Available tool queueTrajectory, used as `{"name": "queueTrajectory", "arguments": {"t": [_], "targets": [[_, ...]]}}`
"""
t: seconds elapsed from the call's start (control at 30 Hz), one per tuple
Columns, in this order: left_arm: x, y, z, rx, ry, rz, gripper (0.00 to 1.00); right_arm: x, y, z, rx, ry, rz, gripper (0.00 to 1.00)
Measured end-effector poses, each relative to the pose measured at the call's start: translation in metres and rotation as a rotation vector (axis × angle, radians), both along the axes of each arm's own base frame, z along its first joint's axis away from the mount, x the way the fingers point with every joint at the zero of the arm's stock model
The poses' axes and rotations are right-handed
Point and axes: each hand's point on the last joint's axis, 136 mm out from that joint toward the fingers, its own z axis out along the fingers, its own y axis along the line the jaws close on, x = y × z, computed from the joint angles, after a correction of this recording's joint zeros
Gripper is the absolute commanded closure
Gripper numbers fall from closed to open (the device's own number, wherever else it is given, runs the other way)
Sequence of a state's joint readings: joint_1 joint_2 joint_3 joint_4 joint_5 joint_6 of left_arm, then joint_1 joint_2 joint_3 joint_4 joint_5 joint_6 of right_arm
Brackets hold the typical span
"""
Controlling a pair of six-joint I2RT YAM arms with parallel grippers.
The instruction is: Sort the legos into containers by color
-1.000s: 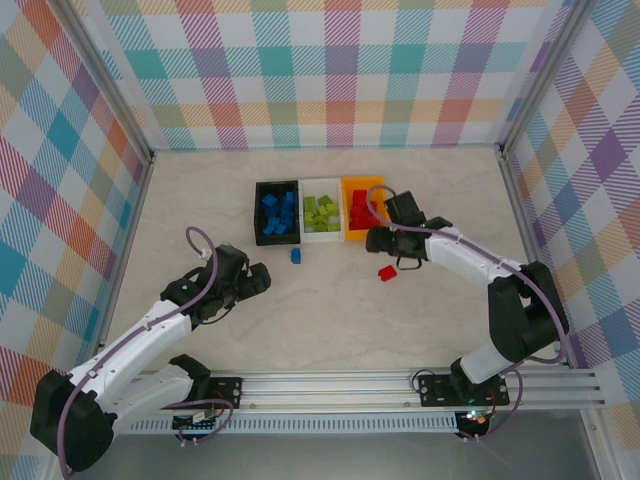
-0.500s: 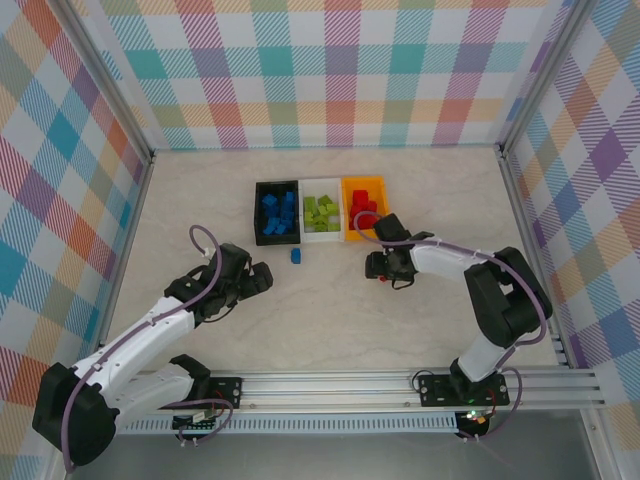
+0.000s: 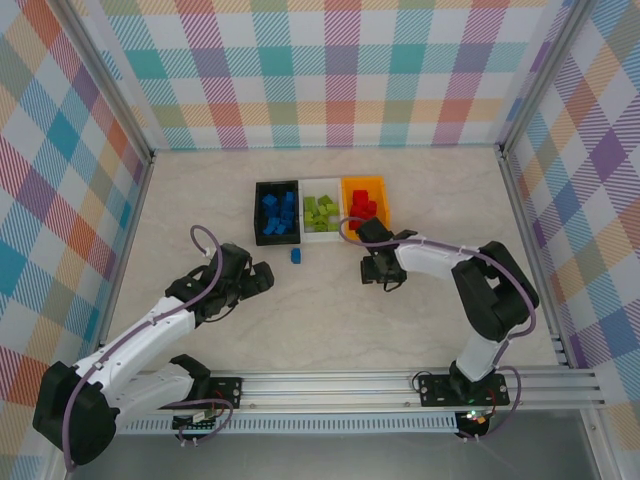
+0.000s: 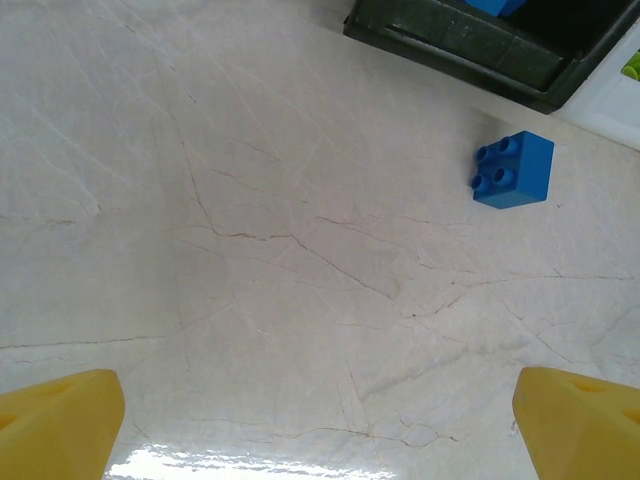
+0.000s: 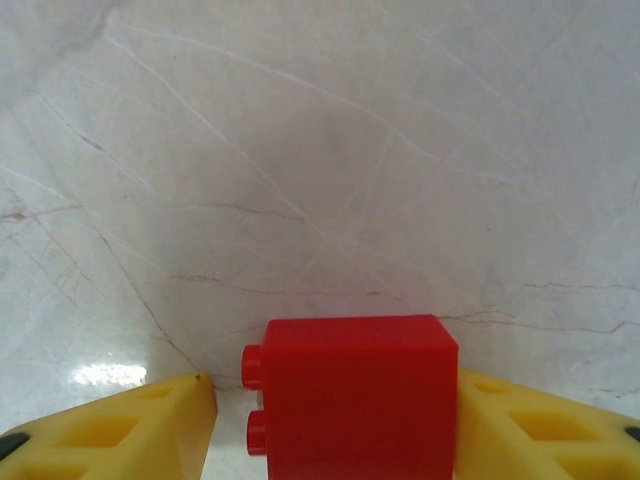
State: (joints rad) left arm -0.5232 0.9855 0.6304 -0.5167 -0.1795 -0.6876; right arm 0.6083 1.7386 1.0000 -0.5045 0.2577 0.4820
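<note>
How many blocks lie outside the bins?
2. A small blue plastic block lies before the black plastic bin; a small red plastic block sits between the right tool's fingers. Others may be hidden.

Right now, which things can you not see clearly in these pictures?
- Right wrist view: the bottom edge cuts the red block; whether the fingers pinch it is unclear.
- Top view: the right gripper covers that block.
- Left wrist view: the top edge cuts the black bin.

The red lego [image 5: 350,400] is cut off at 6 o'clock of the right wrist view, and I cannot tell if the right gripper [image 5: 335,385] already presses it. In the left wrist view the black bin [image 4: 470,50] is cut off at 1 o'clock.
</note>
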Motion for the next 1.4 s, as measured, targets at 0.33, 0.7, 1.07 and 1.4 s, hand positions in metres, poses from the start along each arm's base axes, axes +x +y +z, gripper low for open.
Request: {"name": "queueTrajectory", "arguments": {"t": [0.33,0.7,1.07,1.4], "targets": [[-0.001,0.001,-0.002,0.003,0.005,0.0,0.0,0.001,0.003,0.002,-0.01,0.004,0.016,0.64],[-0.002,0.0,-0.002,0.0,0.007,-0.007,0.0,0.031,0.016,0.08,0.098,-0.207,0.035,0.63],[-0.003,0.0,-0.002,0.0,0.011,-0.013,0.0,0.164,0.047,0.139,0.179,-0.387,-0.038,0.62],[-0.003,-0.001,0.002,-0.011,-0.004,-0.015,0.0,0.184,0.033,0.095,0.118,-0.288,-0.078,0.35]]}}
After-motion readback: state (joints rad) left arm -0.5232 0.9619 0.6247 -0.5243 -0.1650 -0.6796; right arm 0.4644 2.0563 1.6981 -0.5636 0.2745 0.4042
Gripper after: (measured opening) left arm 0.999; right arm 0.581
